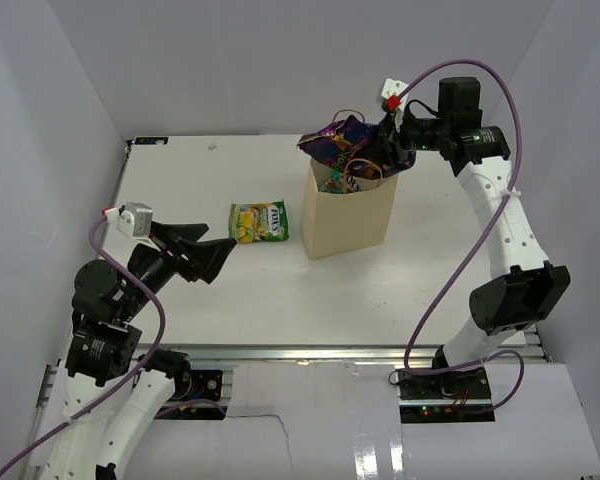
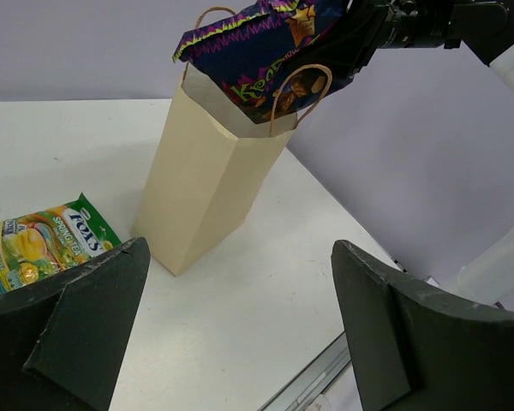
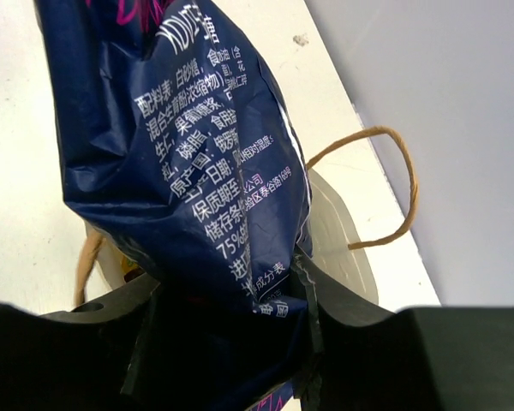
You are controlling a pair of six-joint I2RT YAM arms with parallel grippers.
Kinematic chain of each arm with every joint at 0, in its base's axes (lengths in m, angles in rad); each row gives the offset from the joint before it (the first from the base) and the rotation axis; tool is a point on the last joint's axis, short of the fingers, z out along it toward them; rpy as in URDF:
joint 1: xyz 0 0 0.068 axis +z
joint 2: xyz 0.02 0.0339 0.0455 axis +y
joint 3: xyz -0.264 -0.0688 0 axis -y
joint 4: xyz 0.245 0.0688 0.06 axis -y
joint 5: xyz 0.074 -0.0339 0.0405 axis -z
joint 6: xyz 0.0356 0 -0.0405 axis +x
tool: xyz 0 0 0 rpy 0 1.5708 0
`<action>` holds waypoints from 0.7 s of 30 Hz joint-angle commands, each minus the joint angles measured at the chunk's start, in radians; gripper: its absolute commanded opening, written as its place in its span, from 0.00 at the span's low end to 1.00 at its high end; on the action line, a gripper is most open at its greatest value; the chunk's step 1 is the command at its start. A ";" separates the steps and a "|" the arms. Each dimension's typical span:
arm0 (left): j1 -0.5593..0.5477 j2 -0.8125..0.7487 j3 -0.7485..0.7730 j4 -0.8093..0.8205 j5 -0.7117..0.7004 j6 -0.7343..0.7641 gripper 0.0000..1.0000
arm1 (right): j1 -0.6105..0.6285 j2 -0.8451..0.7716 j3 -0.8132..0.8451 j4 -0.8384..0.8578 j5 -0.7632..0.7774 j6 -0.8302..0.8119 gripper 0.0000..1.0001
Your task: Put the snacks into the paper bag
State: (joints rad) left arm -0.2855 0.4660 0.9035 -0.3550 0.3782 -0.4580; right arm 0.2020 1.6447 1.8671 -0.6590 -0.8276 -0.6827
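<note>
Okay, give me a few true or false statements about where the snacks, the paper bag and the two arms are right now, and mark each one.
1. The paper bag stands upright. True.
2. The left gripper grips the yellow candy bag. False: its fingers are spread apart with nothing between them.
3. The right gripper is shut on the dark blue bag, held over the paper bag's opening. True.
4. The yellow candy bag is inside the paper bag. False: it lies flat on the table, left of the paper bag in the top view.
</note>
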 commanded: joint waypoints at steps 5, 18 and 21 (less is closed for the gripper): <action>-0.001 0.010 -0.047 0.039 0.030 -0.013 0.98 | -0.044 -0.108 0.010 0.098 -0.166 -0.084 0.08; -0.001 0.043 -0.072 0.080 0.054 -0.016 0.98 | -0.055 -0.079 -0.028 0.044 -0.076 -0.149 0.08; -0.003 0.048 -0.074 0.083 0.057 -0.015 0.98 | -0.055 -0.077 -0.032 0.025 -0.068 -0.166 0.08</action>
State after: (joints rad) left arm -0.2855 0.5034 0.8406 -0.2989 0.4122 -0.4721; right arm 0.1509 1.5944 1.8046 -0.7074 -0.8650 -0.8093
